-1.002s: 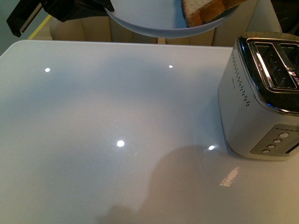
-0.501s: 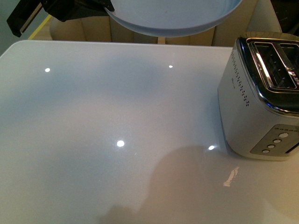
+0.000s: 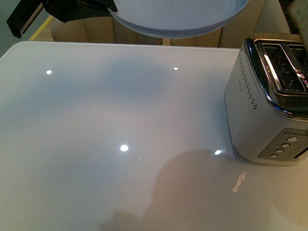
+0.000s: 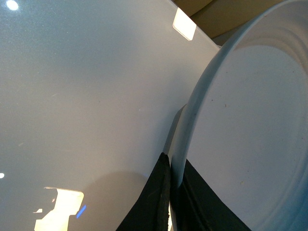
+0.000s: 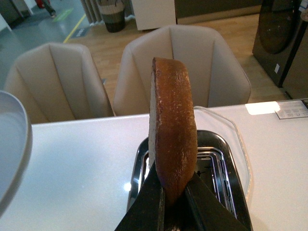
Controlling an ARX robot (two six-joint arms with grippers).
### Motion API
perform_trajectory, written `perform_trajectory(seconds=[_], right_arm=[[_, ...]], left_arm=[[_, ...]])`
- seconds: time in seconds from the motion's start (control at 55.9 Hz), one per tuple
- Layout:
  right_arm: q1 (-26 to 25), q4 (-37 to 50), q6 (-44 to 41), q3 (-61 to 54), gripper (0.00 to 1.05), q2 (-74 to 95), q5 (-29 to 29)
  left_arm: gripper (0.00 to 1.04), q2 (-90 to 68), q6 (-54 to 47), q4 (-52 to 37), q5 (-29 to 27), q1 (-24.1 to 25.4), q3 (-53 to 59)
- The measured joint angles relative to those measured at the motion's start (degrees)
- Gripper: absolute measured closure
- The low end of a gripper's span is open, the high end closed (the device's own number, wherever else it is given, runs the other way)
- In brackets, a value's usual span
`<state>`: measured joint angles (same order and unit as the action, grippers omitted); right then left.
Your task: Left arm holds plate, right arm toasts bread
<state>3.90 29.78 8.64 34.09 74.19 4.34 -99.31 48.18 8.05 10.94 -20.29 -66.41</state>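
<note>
Bread (image 5: 172,130): one slice, brown crust, domed edge uppermost, standing upright and seen edge-on in the right wrist view; it is in the air directly above the slots of the toaster (image 5: 226,178), its lower edge pinched and hidden, and whether it touches the toaster cannot be told. Right gripper (image 5: 174,192): black, closed narrowly on the lower part of the slice, one finger on each face. Toaster: silver, two long slots on top, a column of round buttons on its near end, standing on the right side of the table (image 3: 120,120). Plate (image 3: 178,19): round, pale blue-grey, low raised rim, held clear of the table above its far edge, left of the toaster and well apart from the slice. Left gripper (image 3: 72,9): black, at the far left, clamped on the left rim of the plate; the left wrist view shows the rim (image 4: 192,120) caught between its dark fingers (image 4: 156,202). Table: white, glossy, with spots of reflected light. Chairs (image 5: 53,82): two, beige, padded, just beyond the far edge.
</note>
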Motion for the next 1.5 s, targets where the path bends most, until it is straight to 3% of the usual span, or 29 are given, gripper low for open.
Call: perform_trajectory(seconds=[0.465,1.306,1.342,1.503], right_arm=[[1.0,2.9,-3.1,1.9,1.02,9.6,0.6],[3.4,10.2,-0.4,-2.8,1.02,20.0,6.1],[3.5,10.4,-0.3,-3.1,0.99,20.0,6.3],[3.3,8.5,2.0,-5.0,0.63,15.3,6.7]], left_arm=[[1.02,0.0,0.0,0.0,0.0,0.0,0.0],[1.02,0.0,0.0,0.0,0.0,0.0,0.0],[1.02,0.0,0.0,0.0,0.0,0.0,0.0],[1.02,0.0,0.0,0.0,0.0,0.0,0.0]])
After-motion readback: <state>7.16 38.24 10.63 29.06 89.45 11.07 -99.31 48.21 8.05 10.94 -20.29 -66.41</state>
